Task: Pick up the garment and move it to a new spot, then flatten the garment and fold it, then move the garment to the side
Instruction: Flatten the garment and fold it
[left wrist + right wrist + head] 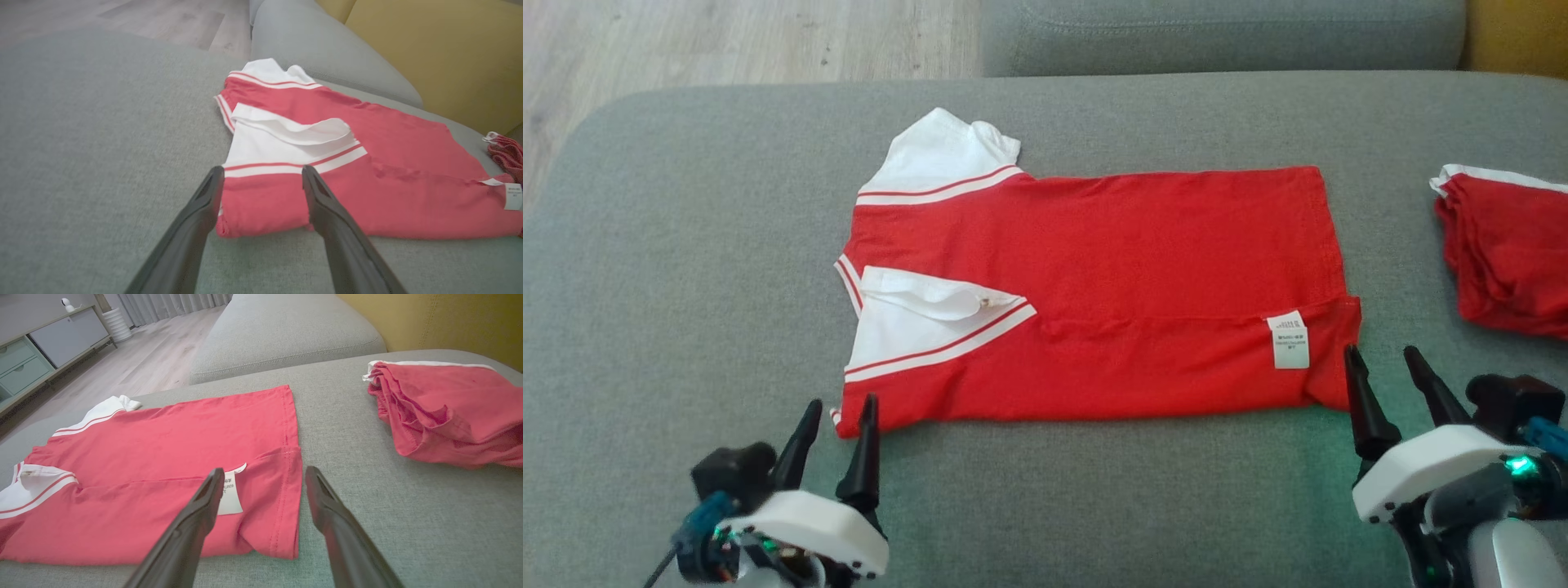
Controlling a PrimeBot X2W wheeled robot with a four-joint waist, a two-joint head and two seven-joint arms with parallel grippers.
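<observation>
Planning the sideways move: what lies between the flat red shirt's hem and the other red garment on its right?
That stretch is bare grey cushion, plain in the right wrist and head views.

The white care label (pixel 1290 340) on the garment (pixel 1094 269) bears print — too small to read.

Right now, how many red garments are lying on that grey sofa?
2. One red shirt with white sleeves lies flat in the middle of the sofa. A second red garment sits bunched at the right edge, partly cut off; its layers could hide another.
</observation>
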